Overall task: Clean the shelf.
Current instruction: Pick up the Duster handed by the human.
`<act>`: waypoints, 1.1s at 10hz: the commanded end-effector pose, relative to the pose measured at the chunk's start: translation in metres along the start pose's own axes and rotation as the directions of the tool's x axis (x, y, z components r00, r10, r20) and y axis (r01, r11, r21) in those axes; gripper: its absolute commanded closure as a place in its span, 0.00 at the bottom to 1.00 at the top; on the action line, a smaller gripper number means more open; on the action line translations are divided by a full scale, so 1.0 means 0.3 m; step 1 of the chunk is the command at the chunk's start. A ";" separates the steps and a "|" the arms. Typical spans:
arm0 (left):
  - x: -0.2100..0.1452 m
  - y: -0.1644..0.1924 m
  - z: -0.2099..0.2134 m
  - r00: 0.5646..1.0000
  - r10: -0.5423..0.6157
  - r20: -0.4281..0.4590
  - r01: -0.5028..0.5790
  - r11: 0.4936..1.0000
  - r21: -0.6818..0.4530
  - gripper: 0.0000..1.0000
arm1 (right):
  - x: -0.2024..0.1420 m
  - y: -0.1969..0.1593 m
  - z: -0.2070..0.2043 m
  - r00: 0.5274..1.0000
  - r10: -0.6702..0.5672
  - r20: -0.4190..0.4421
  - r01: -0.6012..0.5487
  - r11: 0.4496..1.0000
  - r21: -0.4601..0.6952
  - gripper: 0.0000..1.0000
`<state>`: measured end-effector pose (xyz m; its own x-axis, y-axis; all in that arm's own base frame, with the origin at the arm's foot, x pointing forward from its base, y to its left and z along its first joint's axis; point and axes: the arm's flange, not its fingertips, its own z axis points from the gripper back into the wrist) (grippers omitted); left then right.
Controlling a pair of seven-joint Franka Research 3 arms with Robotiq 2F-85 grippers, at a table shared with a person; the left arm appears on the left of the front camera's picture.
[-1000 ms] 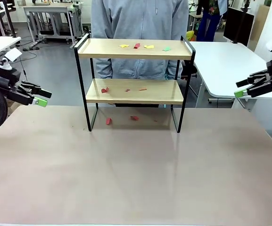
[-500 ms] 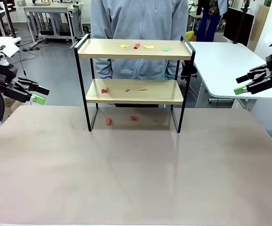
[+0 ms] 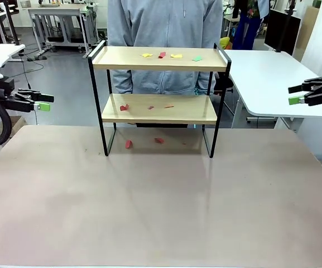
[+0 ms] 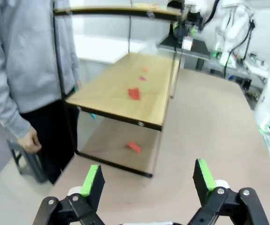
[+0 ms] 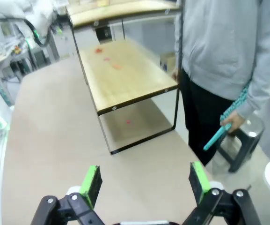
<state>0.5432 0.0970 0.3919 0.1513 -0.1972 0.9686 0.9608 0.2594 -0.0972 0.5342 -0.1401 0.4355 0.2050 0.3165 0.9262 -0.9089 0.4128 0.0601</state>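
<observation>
Shelf (image 3: 127,60) sits at the far middle of the table (image 3: 161,201), right in front of the person (image 3: 166,22). It hasn't moved. Paper bits (image 3: 162,54) are same as before too: some on top board, some on lower board, a few on the table under it. My L gripper (image 3: 44,103) is wide open w/ nothing in it, well left of shelf, and it's gone up since a sec ago. R gripper (image 3: 293,95) is also open and empty, gone up and further right.
</observation>
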 end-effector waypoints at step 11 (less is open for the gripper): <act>-0.139 0.215 0.119 0.946 -0.132 0.297 0.153 0.987 -0.049 0.00 | -0.228 -0.342 0.019 0.966 -0.018 0.258 -0.020 0.989 0.146 0.00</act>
<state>0.5924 0.1497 0.3451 -0.0443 0.0776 0.9960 0.9809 0.1924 0.0287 0.6019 -0.2092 0.3599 0.1153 0.1197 0.9861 -0.9567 0.2805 0.0778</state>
